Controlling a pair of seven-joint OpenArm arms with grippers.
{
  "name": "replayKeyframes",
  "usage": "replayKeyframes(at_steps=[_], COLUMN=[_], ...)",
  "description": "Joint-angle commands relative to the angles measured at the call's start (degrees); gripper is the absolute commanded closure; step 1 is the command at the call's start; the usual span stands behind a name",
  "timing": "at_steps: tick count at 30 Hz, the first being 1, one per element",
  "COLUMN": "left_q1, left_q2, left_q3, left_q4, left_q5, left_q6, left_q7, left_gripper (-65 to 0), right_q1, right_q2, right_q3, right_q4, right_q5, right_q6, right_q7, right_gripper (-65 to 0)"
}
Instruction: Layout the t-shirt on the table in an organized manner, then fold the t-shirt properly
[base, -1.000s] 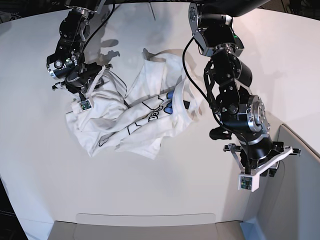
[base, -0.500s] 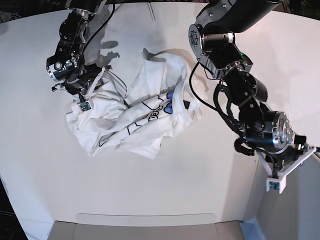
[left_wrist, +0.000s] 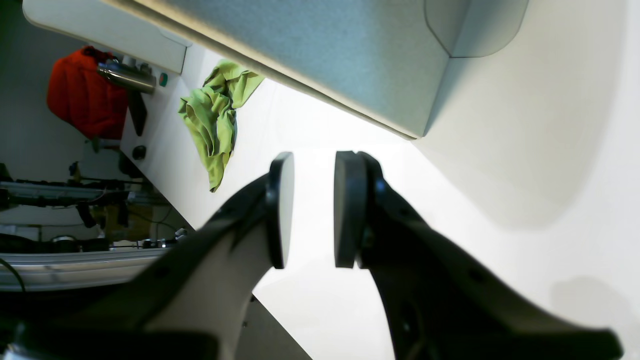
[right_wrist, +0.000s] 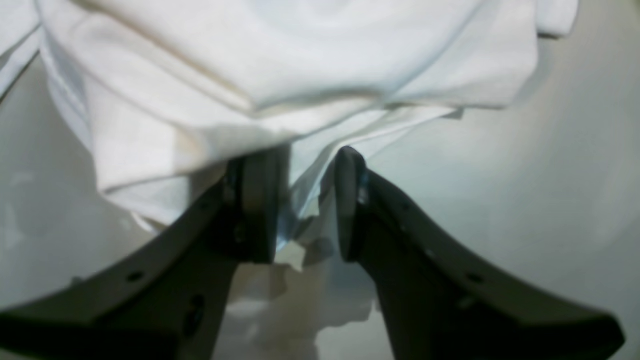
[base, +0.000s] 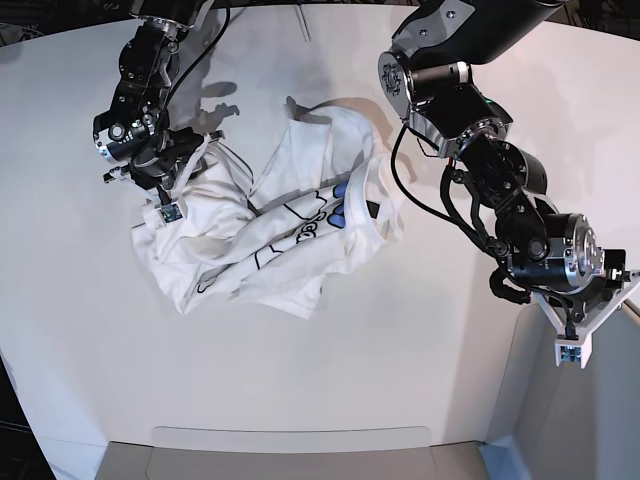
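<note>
Shirt (base: 262, 235): soft, light, bunches. Right tool (right_wrist: 305, 205) has jaws apart around its edge, unclenched; take hem there. Left tool (left_wrist: 310, 210) released, empty.

Cloth: the t-shirt (right_wrist: 280, 65) is seen as a crumpled white mass filling the upper part of the frame, with several folded layers stacked over one another.
Gripper: the right gripper (right_wrist: 305, 205) is shown from behind, its two dark fingers (right_wrist: 255, 205) standing apart.
Contact: a thin hanging edge of the fabric is caught in the gap between the jaws, and the left pad is partly covered by a fold.
Surface: the table (right_wrist: 525, 200) is seen as pale and smooth beside and beneath the cloth.
Shadow: a soft shadow is cast under the fabric edge.
</note>
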Motion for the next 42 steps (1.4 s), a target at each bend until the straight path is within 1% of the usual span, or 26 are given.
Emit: replayKeyframes(at_steps=[1, 13, 16, 19, 23, 25, 29, 32, 42], left_q1=[-1.6, -1.8, -1.1, 1.3, 2.8, 3.7, 5.1, 5.1, 5.1], left_q2=[-0.1, 0.0, 0.1, 0.2, 0.2, 0.2, 0.1, 0.1, 0.1], left_q3=[0.5, 0.5, 0.5, 0.5, -0.2, -0.2, -0.2, -0.2, -0.2], left_q4=[0.6, 0.5, 0.5, 0.5, 0.5, 0.6, 0.6, 0.6, 0.6], left_q5=[0.5, 0.4, 0.4, 0.4, 0.4, 0.4, 0.4, 0.4, 0.4], left_q6=[0.1, 0.1, 0.1, 0.1, 0.1, 0.1, 0.1, 0.1, 0.1], left_q7=[-0.8, -0.8, -5.5, -7.8, -7.7, -7.8, -8.2, -8.2, -8.3], left_gripper=[-13.3, -13.0, -13.0, -13.0, -13.0, -13.0, -13.0, -13.0, -13.0], right_q1=[0.7, 0.8, 1.0, 1.5, 1.5, 1.5, 1.3, 1.4, 1.5], right_q2=[0.0, 0.0, 0.0, 0.0, 0.3, 1.3, 1.4, 1.3, 1.5], right_q3=[0.0, 0.0, 0.0, -0.4, -5.9, -8.6, -13.7, -15.0, -15.0], right_q4=[0.8, 0.9, 0.9, 0.9, 1.3, 2.5, 5.0, 5.7, 5.7], right_q5=[0.0, 0.0, 0.0, 0.0, 0.0, -0.1, -0.1, -0.1, -0.1], right_q6=[0.2, 0.2, 0.2, 0.2, 0.2, 0.2, 0.0, 0.0, 0.0], right_q7=[0.1, 0.1, 0.1, 0.0, 0.0, 0.0, 0.0, 0.0, 0.0], right_gripper=[-19.7, -19.7, -19.7, -19.7, -19.7, -19.7, -19.7, -19.7, -19.7])
